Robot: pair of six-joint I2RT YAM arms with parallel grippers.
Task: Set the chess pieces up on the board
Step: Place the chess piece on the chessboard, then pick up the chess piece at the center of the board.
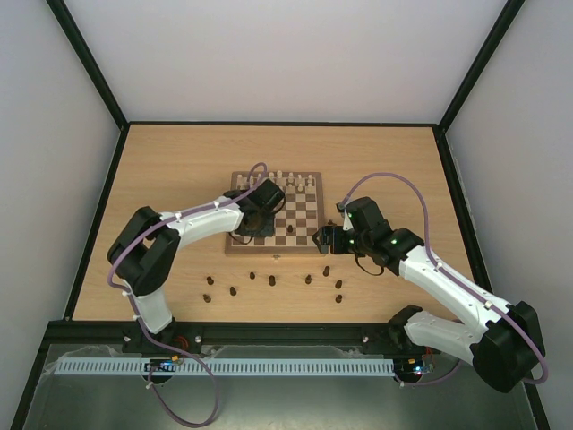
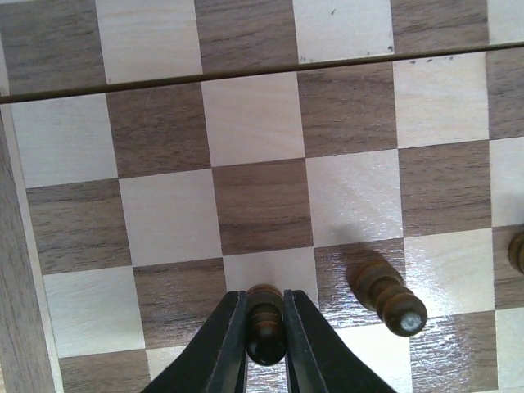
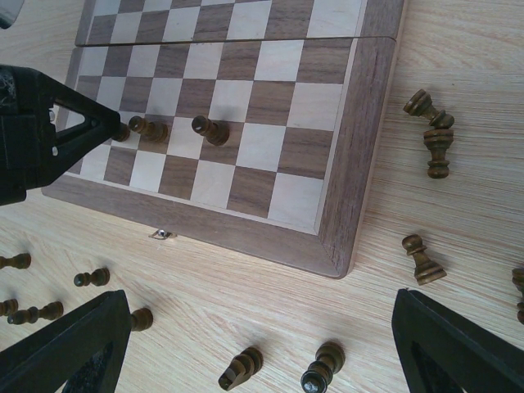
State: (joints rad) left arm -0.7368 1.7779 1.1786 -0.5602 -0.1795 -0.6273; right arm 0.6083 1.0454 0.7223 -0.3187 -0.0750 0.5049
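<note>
The board [image 1: 304, 213] lies mid-table. My left gripper [image 2: 266, 327] is shut on a dark brown pawn [image 2: 266, 315], held upright on a light square near the board's near-left corner; it also shows in the right wrist view. Two more dark pieces [image 3: 211, 129] [image 3: 149, 128] stand on the board beside it. My right gripper [image 3: 262, 352] is open and empty above the table off the board's near-right corner [image 1: 326, 240]. Dark pieces lie between its fingers: a bishop [image 3: 241, 368] and a pawn [image 3: 321, 378].
Several loose dark pieces are scattered on the table in front of the board [image 1: 269, 281] and to its right [image 3: 434, 141] [image 3: 422, 258]. Cream pieces [image 1: 291, 179] fill the board's far rows. A small metal clasp [image 3: 160, 234] sticks out of the near frame.
</note>
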